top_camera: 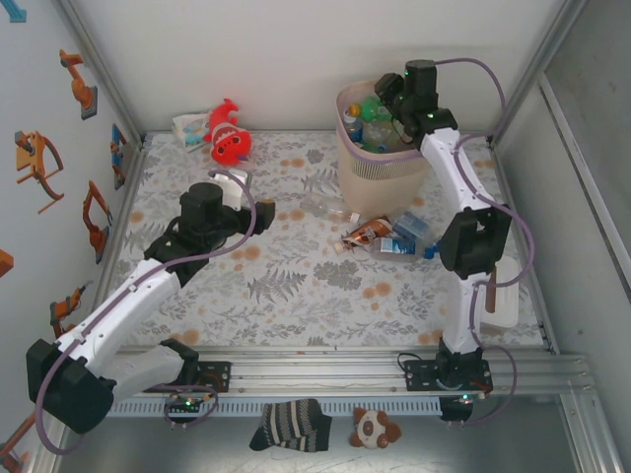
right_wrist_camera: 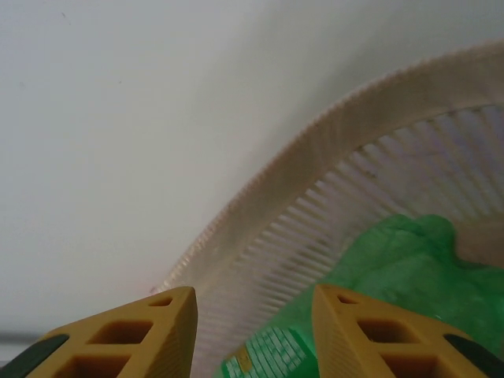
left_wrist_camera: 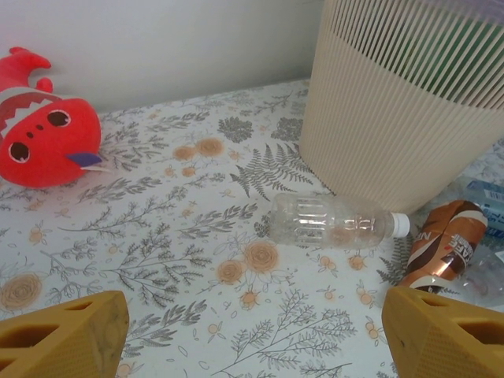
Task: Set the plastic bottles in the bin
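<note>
Lettering runs in white down the crumpled brown bottle (left_wrist_camera: 441,246), too creased for us to read. The blue-labelled bottle (left_wrist_camera: 488,209) beside it is cut off at the frame's edge. Print on the green bottle (right_wrist_camera: 394,268) is white on green and too blurred to make out.

We see the clear bottle (left_wrist_camera: 331,222) lying on its side on the table (top_camera: 296,296), just beside the foot of the bin (left_wrist_camera: 386,118), with its white cap pointing at the brown bottle. It lies ahead of the left gripper (left_wrist_camera: 252,339), whose yellow fingers (left_wrist_camera: 63,335) are spread wide and well apart from it.

The bin stands near the table's far right corner. The right gripper (right_wrist_camera: 252,331) hangs over its rim, fingers parted. The green bottle lies inside the bin, below and beyond them, and we see nothing pinched.
</note>
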You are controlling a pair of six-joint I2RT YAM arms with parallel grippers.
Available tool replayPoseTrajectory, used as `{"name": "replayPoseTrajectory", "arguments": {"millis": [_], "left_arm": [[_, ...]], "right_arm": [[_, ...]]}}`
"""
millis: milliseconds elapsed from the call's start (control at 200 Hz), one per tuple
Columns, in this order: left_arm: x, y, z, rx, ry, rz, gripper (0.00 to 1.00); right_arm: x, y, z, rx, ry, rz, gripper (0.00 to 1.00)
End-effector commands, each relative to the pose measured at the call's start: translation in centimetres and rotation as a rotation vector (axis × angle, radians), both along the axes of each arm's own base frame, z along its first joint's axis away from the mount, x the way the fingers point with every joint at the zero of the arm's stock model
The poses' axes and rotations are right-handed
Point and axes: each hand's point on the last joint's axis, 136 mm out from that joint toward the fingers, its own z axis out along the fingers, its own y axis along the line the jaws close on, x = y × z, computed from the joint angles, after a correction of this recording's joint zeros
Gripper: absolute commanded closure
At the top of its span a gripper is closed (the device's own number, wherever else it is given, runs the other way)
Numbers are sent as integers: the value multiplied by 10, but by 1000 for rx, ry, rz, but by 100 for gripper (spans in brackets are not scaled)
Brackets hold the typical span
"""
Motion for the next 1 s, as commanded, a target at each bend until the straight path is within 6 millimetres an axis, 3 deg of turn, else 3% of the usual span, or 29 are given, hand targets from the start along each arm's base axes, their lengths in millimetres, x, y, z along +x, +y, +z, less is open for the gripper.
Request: {"name": "replayPoseTrajectory", "arguments": {"millis": [0, 325, 696, 991], "left_arm": [[-2, 3, 7, -28, -21, 8, 17], [3, -3, 1, -34, -18, -6, 16], [12, -15, -6, -34, 5, -35, 16], [15, -22, -10, -31, 26, -56, 17]], "right_arm": [[-36, -16, 45, -178, -67, 28, 56], [-114, -40, 45, -440, -19, 120, 53], [-209, -77, 23, -571, 110, 116, 49], [-254, -91, -10, -647, 206, 163, 48]]}}
